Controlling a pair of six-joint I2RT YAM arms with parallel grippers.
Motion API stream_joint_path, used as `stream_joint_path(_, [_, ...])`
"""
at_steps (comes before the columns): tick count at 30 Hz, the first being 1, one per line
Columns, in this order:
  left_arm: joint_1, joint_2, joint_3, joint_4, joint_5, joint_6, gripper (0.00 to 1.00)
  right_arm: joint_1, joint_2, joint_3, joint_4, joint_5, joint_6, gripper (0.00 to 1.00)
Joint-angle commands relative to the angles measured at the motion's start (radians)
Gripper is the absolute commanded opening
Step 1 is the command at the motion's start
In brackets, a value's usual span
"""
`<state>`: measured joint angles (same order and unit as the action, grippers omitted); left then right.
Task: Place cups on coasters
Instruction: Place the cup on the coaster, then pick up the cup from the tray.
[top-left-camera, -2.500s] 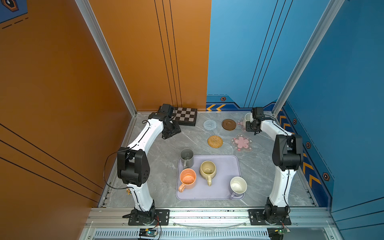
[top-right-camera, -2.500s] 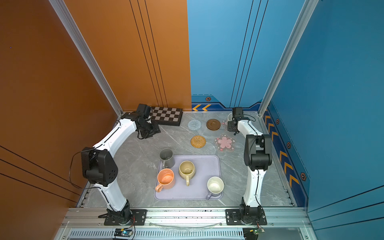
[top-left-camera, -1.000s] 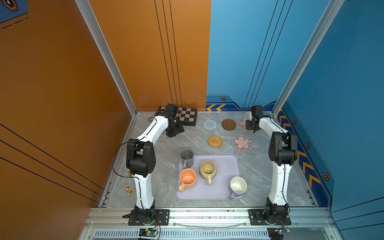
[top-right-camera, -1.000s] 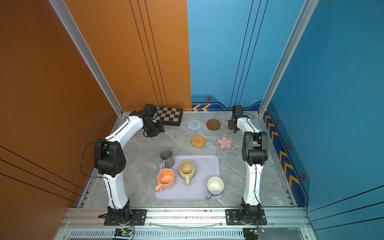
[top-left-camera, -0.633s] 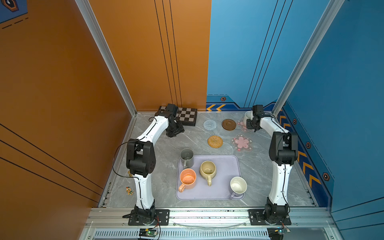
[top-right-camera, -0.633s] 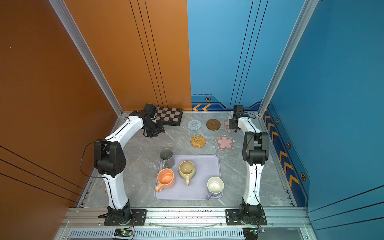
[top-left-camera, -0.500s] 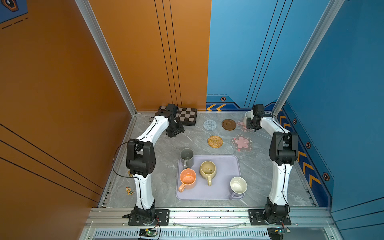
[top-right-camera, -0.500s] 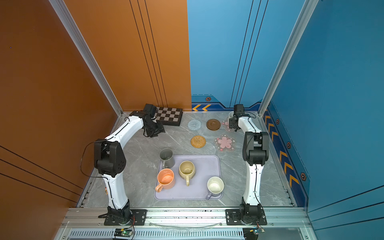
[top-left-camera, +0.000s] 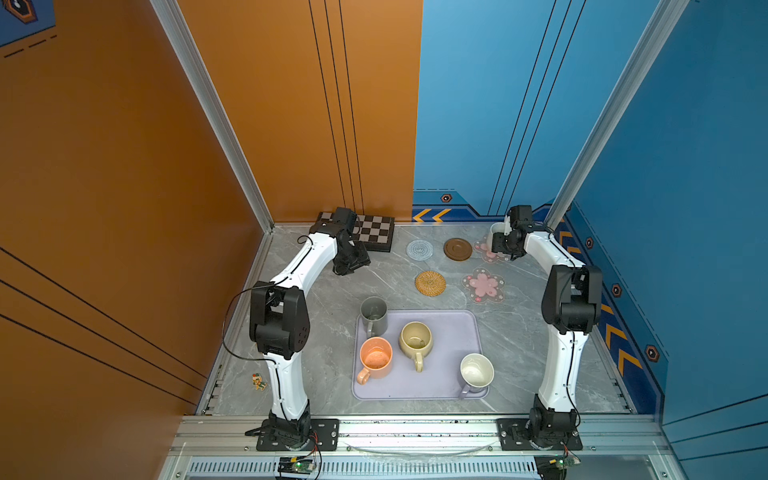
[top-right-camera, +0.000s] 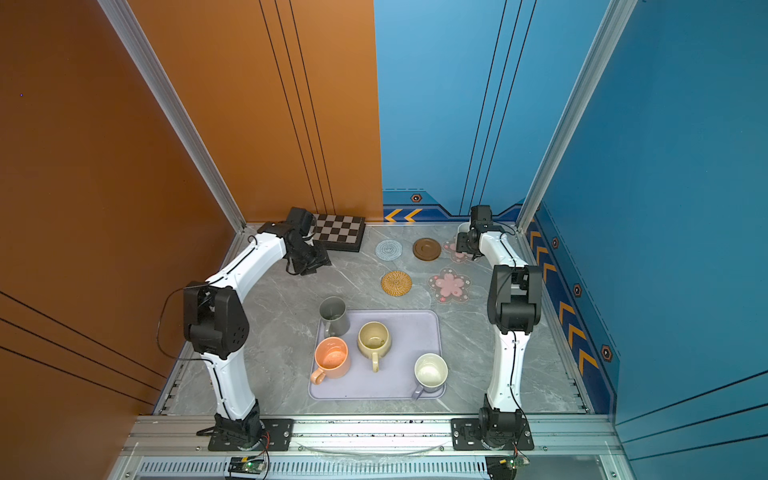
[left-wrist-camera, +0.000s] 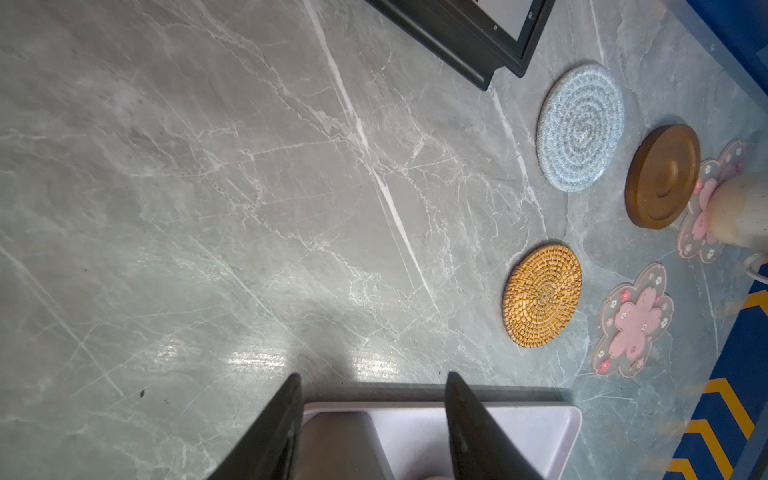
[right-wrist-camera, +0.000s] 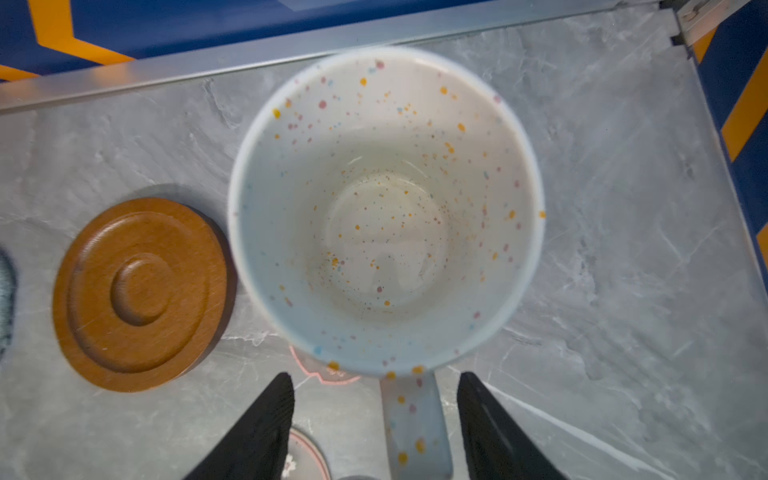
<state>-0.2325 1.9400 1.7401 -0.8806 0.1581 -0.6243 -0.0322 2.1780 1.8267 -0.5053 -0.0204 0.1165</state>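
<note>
One speckled mug (right-wrist-camera: 386, 208) sits on a flower coaster (left-wrist-camera: 695, 239), so my right gripper (right-wrist-camera: 374, 376) stands wide astride its handle (right-wrist-camera: 415, 424). Left gripper (left-wrist-camera: 372, 375) half-spread, empty.

chequered board (top-left-camera: 376, 237) by back wall, lavender tray (top-left-camera: 453, 332), small colourful trinket (top-left-camera: 259, 381)

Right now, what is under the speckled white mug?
A pink-flower coaster: its petals show beside the speckled white mug. The coaster's middle is covered by the mug, so centring cannot be judged.
</note>
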Motion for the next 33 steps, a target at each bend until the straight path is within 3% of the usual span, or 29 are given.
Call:
stream_joint_path(1, [-0.006, -0.074, -0.04, -0.012, -0.021, 0.028, 0.56, 0.005, -0.128, -0.024, -0.006, -0.018, 0.041, 0.68])
stream_joint_path(9, [-0.023, -0.219, -0.146, -0.033, -0.072, 0.067, 0.57, 0.033, -0.304, -0.16, 0.048, 0.011, 0.066, 0.72])
stream_joint_path(18, [-0.115, -0.439, -0.28, -0.063, -0.133, 0.18, 0.58, 0.135, -0.547, -0.344, 0.102, 0.043, 0.088, 0.74])
stream_joint_path(25, [-0.172, -0.535, -0.349, -0.135, -0.18, 0.166, 0.58, 0.197, -0.695, -0.455, 0.106, 0.134, 0.114, 0.78])
stream_joint_path(33, [-0.281, -0.613, -0.425, -0.202, -0.231, 0.09, 0.58, 0.249, -0.757, -0.516, 0.106, 0.158, 0.154, 0.78])
